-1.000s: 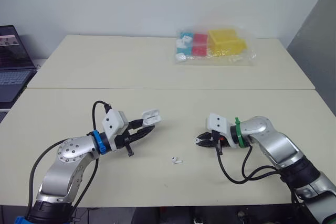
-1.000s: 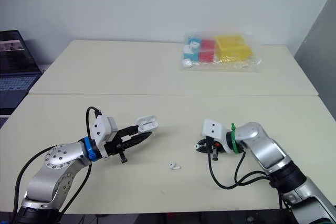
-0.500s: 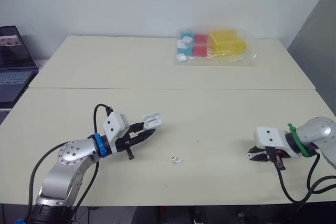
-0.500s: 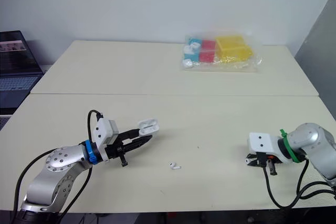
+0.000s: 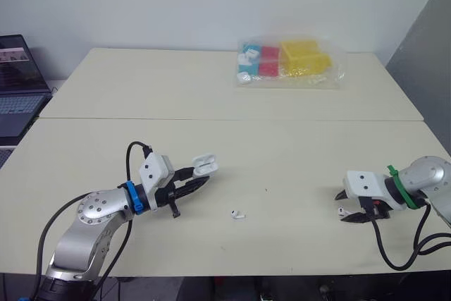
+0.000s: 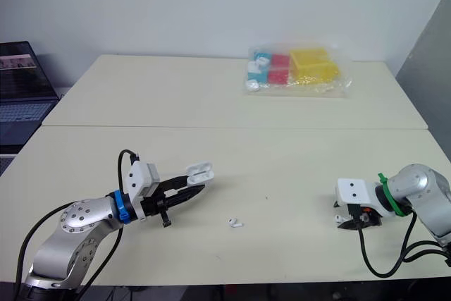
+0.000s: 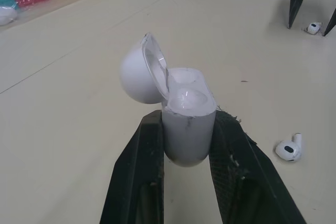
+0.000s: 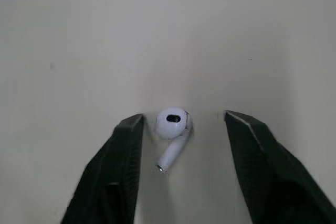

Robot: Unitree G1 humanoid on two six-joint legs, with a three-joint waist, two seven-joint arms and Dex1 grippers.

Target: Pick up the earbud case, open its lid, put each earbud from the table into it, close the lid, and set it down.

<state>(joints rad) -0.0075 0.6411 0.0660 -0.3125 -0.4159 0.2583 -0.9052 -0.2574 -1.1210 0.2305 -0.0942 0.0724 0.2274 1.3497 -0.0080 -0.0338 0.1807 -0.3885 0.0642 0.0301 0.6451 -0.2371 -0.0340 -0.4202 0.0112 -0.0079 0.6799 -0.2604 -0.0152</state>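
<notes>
Tiny earbud [image 8: 170, 128] lies on the desk [image 5: 296, 146] between the right gripper [image 5: 348, 205]'s wide-open fingers. It looks light, glossy and slippery, so pinch the bulb squarely. Left gripper [image 5: 198, 180] clamps the open-lidded earbud case [image 7: 187, 121] aloft, second earbud [image 5: 237, 214] nearby.

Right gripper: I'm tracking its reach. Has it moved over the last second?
Yes: the right gripper swung rightward, away from the middle earbud, and now straddles a second earbud.
</notes>
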